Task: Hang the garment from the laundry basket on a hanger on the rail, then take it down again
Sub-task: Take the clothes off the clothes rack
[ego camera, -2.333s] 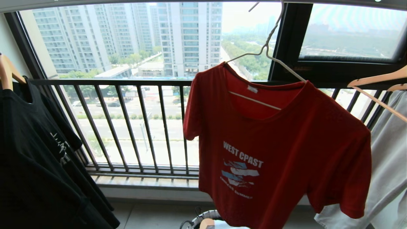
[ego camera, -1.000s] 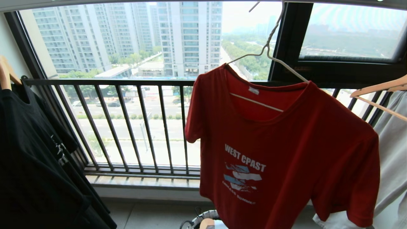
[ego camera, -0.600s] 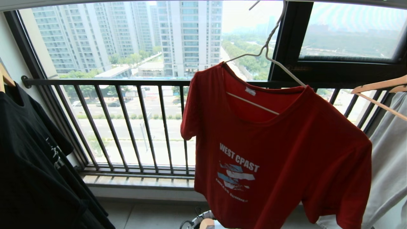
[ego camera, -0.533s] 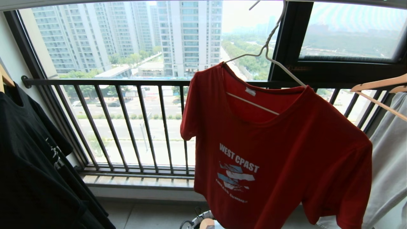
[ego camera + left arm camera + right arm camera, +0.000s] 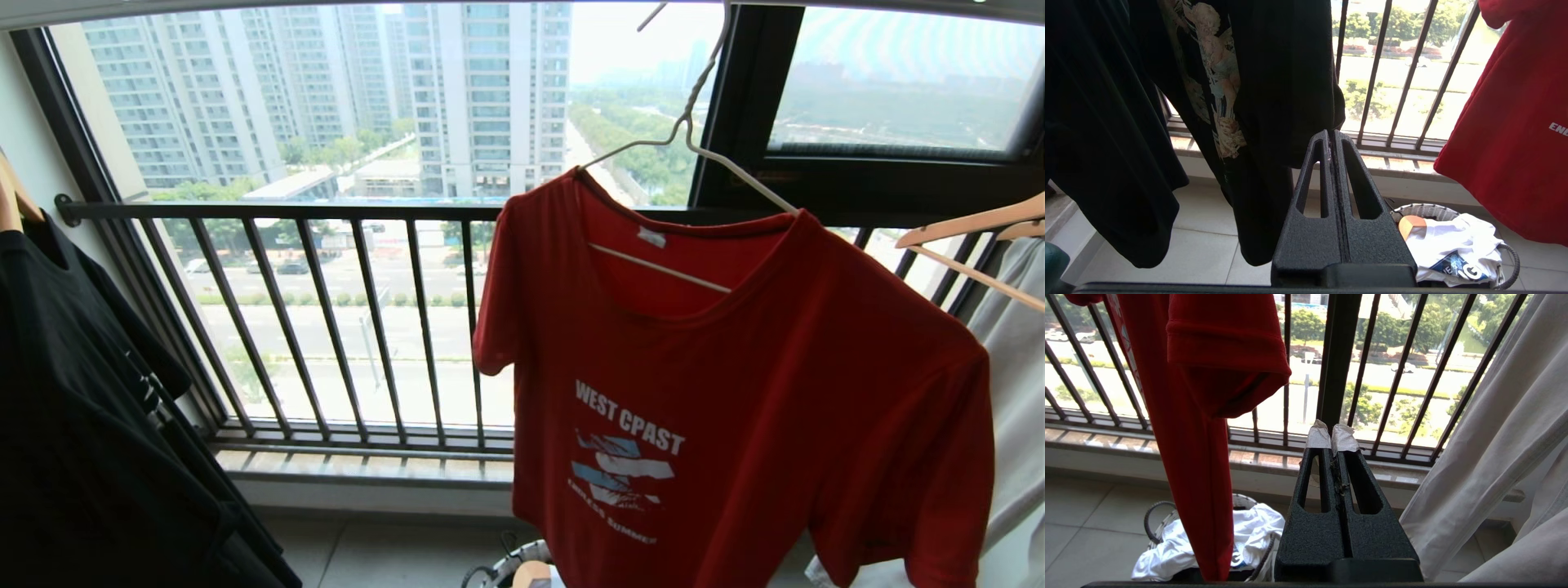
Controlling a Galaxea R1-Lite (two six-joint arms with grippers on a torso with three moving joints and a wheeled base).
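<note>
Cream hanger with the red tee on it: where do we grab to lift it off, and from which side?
Probably the bare sloping arm of the hanger, just below the twisted neck, above the garment. The shirt hides part of the lower wire; the rest shows inside the collar. Come from the robot's side, since the window railing lies behind.

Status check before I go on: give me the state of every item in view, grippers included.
red T-shirt: hanging on the white hanger, held by neither gripper.
white hanger: tilted, hook up toward the top edge.
laundry basket: on the floor, white clothing inside.
black T-shirt: hanging at the left.
pale grey garment: hanging at the right.
left gripper: shut, empty.
right gripper: shut, empty.
</note>
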